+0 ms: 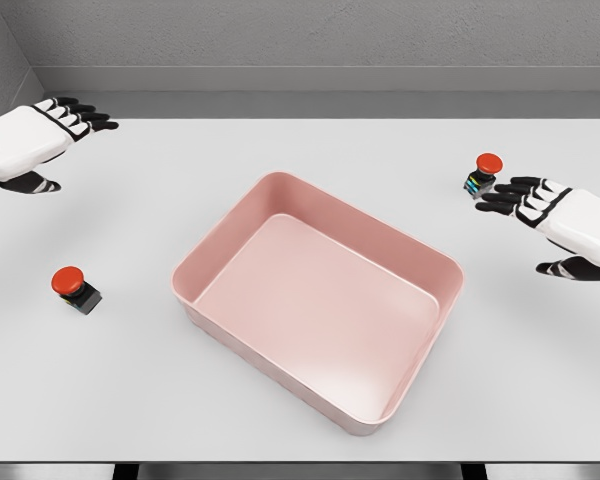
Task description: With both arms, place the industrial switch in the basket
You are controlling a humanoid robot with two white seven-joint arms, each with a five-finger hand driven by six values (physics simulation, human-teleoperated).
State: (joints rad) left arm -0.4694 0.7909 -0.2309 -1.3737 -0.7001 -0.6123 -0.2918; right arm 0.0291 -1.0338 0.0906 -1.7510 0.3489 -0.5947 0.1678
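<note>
switches (pixel 76 290) (pixel 483 172) untouched — both hands (pixel 50 135) (pixel 540 205) spread

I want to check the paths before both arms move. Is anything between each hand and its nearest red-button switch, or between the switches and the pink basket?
Nothing visible. The right hand is open beside the right switch; the left hand is open, with bare table between it and the left switch. Only the basket rim lies ahead.

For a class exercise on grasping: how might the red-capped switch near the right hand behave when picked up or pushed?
The switch looks rigid, so probably no flexing. Its domed red cap over a small boxy base may tip if pushed high. Being small, it could slip from the right hand.
</note>
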